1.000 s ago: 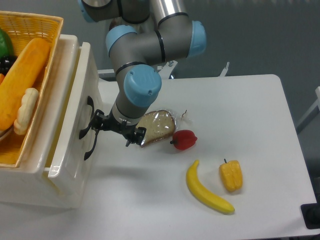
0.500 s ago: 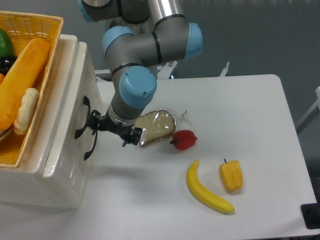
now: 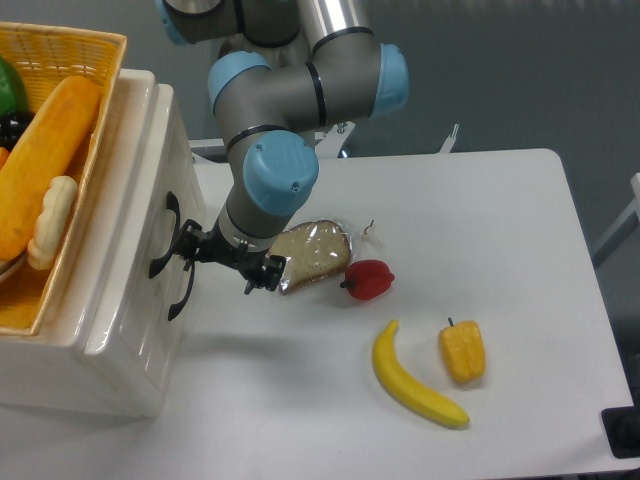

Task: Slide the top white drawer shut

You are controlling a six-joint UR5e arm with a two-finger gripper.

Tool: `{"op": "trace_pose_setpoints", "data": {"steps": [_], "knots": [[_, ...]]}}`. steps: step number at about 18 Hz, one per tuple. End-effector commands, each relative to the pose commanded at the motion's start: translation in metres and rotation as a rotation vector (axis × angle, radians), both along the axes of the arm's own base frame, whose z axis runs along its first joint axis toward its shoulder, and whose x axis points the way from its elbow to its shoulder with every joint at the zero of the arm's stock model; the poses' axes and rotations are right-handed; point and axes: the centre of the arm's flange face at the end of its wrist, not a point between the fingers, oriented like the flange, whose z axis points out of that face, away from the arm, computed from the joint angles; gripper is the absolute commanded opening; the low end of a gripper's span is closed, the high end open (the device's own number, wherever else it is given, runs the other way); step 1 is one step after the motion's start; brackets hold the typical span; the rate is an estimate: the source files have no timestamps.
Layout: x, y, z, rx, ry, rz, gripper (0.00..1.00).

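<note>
The top white drawer [image 3: 150, 190] sits in the white cabinet [image 3: 110, 370] at the left edge of the tabletop [image 3: 500, 250], its front panel nearly level with the lower white drawer front [image 3: 172, 330] beneath it, so little or none of it juts out. Its curved black handle [image 3: 163, 236] faces right, towards the table, and the lower drawer's own black handle [image 3: 186, 290] hangs just under it. The gripper [image 3: 215, 260] is well above the table right beside the drawer front, its near fingertip touching or almost touching the top handle; I cannot tell from this angle whether the claw is spread or closed, as the dark fingers merge with the handles. The grey and blue arm [image 3: 290, 110] comes down from the far edge of the table and bends over the gripper. A yellow wicker basket [image 3: 75, 50] rests on top of the cabinet, holding a long orange loaf [image 3: 40, 160] and other play food. Near the middle of the table, just right of the gripper, lies a slice of bread in a clear bag [image 3: 312, 253], with a red pepper [image 3: 368, 279] touching its right end. Nearer the front edge lie a banana [image 3: 412, 382] and a yellow pepper [image 3: 462, 352], close together but apart.
</note>
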Motion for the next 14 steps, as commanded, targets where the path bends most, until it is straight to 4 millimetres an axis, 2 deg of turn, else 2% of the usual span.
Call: {"op": "trace_pose_setpoints", "data": {"steps": [3, 5, 8, 10, 11, 14], "knots": [[-0.041, -0.014, 0.022, 0.015, 0.068, 0.025, 1.0], [-0.062, -0.022, 0.035, -0.006, 0.14, 0.018, 1.0], [-0.085, -0.038, 0.044, -0.017, 0.234, -0.125, 1.0], [-0.105, -0.06, 0.054, -0.018, 0.291, -0.237, 1.0], [-0.114, -0.071, 0.052, -0.035, 0.308, -0.288, 1.0], [-0.137, -0.1, 0.058, -0.062, 0.342, -0.334, 1.0]]}}
